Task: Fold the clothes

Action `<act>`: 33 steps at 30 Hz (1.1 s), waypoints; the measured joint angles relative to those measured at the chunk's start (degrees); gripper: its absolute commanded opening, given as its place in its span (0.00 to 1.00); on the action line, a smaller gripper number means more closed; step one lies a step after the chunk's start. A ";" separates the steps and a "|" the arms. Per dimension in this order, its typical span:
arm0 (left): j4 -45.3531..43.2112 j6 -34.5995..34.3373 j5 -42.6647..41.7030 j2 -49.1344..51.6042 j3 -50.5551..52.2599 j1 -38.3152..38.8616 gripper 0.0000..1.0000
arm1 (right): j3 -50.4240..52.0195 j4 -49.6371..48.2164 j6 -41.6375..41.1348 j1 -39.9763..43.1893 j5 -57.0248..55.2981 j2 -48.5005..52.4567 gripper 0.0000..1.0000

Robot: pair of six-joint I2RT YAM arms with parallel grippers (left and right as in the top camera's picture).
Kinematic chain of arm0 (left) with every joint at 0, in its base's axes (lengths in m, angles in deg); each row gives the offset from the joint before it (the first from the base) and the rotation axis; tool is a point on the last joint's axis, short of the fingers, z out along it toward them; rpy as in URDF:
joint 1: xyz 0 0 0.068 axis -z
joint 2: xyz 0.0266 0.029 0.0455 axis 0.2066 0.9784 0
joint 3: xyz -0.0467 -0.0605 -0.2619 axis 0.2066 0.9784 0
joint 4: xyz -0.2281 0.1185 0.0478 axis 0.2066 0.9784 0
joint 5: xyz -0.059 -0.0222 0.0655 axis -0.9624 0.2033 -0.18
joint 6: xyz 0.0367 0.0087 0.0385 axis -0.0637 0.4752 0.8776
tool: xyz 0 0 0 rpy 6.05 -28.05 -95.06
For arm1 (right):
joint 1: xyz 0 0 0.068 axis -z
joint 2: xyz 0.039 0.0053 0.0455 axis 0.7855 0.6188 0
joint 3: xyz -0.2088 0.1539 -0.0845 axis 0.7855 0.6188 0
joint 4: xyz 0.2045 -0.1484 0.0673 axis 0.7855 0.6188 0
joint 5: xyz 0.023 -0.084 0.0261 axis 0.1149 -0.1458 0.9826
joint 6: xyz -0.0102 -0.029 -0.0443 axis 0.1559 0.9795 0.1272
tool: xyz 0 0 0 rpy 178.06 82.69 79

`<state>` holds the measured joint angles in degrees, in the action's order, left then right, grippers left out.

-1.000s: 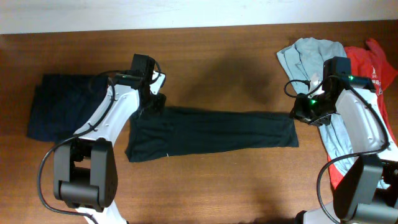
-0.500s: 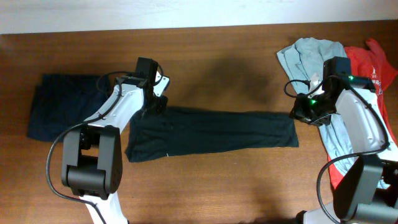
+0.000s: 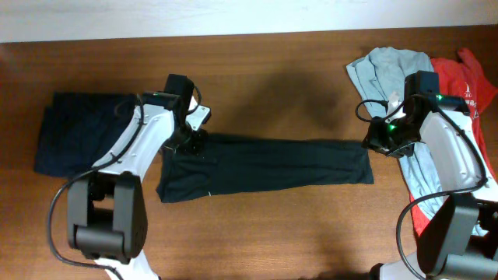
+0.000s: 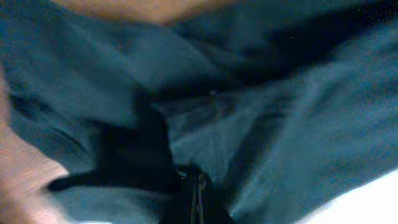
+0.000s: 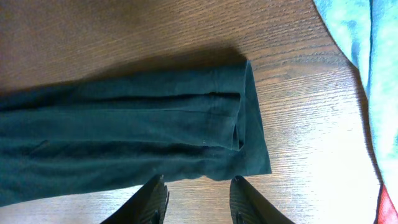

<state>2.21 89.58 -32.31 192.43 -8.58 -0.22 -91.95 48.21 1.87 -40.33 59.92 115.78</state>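
Limp, light and likely to sag, the long dark cloth garment (image 3: 272,167) lies mid-table, best taken at its end corners: the left gripper (image 3: 194,141) seems pinched shut on its 9 o'clock end, while the right gripper (image 5: 198,202) gapes empty beside its 3 o'clock hem.

No legible text anywhere. White print on red garment (image 3: 451,68): too small to read. Small white mark on dark garment (image 3: 264,167): unreadable.

Wood table (image 3: 296,233): black garment (image 3: 272,167), navy garment (image 3: 74,140), blue-grey garment (image 3: 381,70), red garment (image 3: 476,82)
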 measured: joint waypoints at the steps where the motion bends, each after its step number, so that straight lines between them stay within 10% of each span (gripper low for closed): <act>1: 1.18 -0.02 -1.55 -0.26 -0.20 0.00 0.01 | 0.00 0.00 0.00 0.00 0.00 0.00 0.39; 12: 8.92 -0.39 -9.66 -0.26 -0.22 0.00 0.01 | 0.00 0.00 0.00 0.00 0.00 0.00 0.39; 18: 9.29 -0.70 -10.23 -0.26 -0.22 0.00 0.56 | 0.00 -0.24 0.00 0.00 0.00 0.00 0.39; 33: -3.54 -0.79 -7.10 -0.26 -0.22 0.07 0.51 | 0.00 -3.08 -1.73 0.00 0.00 0.00 0.43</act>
<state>-1.33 88.79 -39.41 192.17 -8.80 -0.16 -91.95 45.12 0.14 -40.33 59.92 115.78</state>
